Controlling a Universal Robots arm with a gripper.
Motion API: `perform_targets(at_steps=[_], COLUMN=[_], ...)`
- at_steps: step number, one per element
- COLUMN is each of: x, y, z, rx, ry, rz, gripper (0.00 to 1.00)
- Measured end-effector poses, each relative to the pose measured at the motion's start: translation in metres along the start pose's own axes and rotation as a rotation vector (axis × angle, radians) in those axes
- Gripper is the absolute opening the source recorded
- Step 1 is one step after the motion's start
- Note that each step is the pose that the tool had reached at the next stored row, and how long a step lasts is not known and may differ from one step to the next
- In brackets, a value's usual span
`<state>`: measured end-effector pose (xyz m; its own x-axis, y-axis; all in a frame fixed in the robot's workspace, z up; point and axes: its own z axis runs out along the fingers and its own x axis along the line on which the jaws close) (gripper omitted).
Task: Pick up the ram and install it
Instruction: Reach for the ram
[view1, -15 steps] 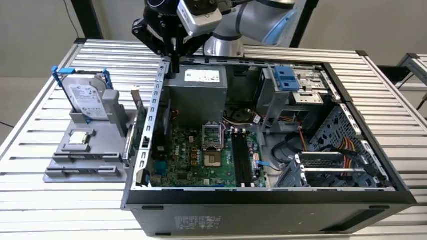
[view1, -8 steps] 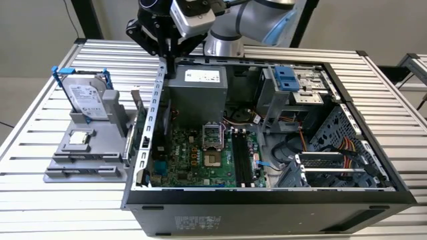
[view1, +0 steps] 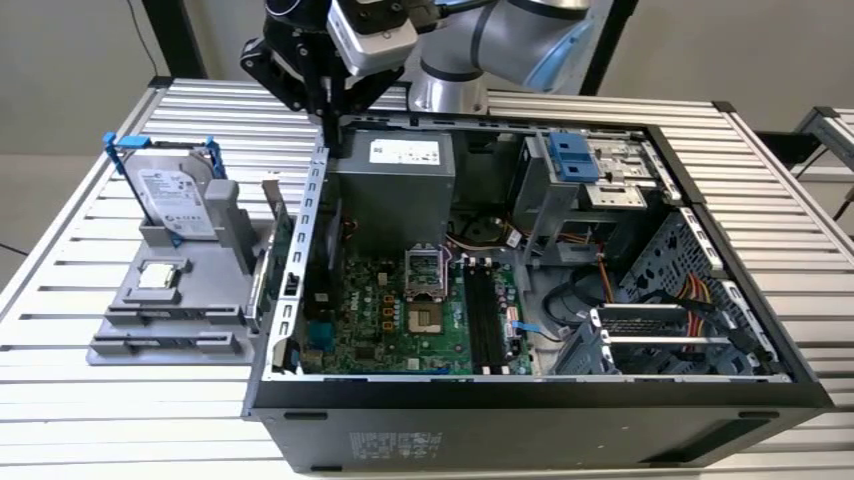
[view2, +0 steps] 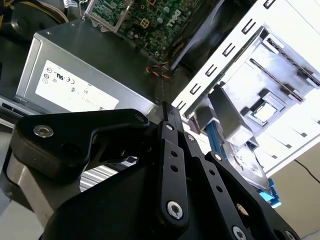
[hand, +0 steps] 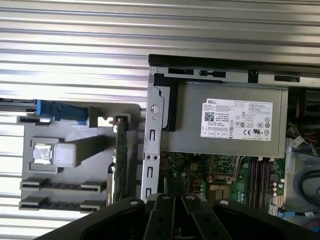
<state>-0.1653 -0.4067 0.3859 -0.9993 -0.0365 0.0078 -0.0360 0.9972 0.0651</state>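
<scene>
Slots (view1: 486, 322) lie nearest in the exterior view, apparently unfilled. Ram (hand: 120, 165) stands on edge in the holder (view1: 160, 300) on the table (view1: 120, 420), just beside the case wall (view1: 315, 200). Tool (view1: 328, 140) hangs beyond, above that wall, jaws closed, holding nothing. Risk: a misaligned descent would likely strike the wall.

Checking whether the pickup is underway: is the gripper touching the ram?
Apart. In the first wrist view the gripper sits beyond the case wall from the ram, which stands in its grey holder.
</scene>
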Motion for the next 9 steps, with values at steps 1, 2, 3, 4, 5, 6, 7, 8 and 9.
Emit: perform_targets(at_steps=[1,2,3,4,5,6,7,8,9], x=[0.0007,0.0015,0.0022,0.003,0.0039,0.0047,0.0055,0.0063,0.0072], y=[0.0,0.0,0.0001,0.0001,0.0001,0.0002,0.0002,0.0002,0.0002], z=[0.0,0.0,0.0,0.0001,0.0001,0.0001,0.0001,0.0001,0.0001], rx=[-0.0001,-0.0001,-0.0001,-0.0001,-0.0001,-0.0003,-0.0003,-0.0002,-0.0003], ry=[0.0013,0.0025,0.0037,0.0048,0.006,0.0069,0.0078,0.0088,0.0096], rz=[0.0,0.0,0.0,0.0,0.0,0.001,0.001,0.001,0.001], gripper=[0.0,0.0,0.0,0.0,0.0,0.0,0.0,0.0,0.0])
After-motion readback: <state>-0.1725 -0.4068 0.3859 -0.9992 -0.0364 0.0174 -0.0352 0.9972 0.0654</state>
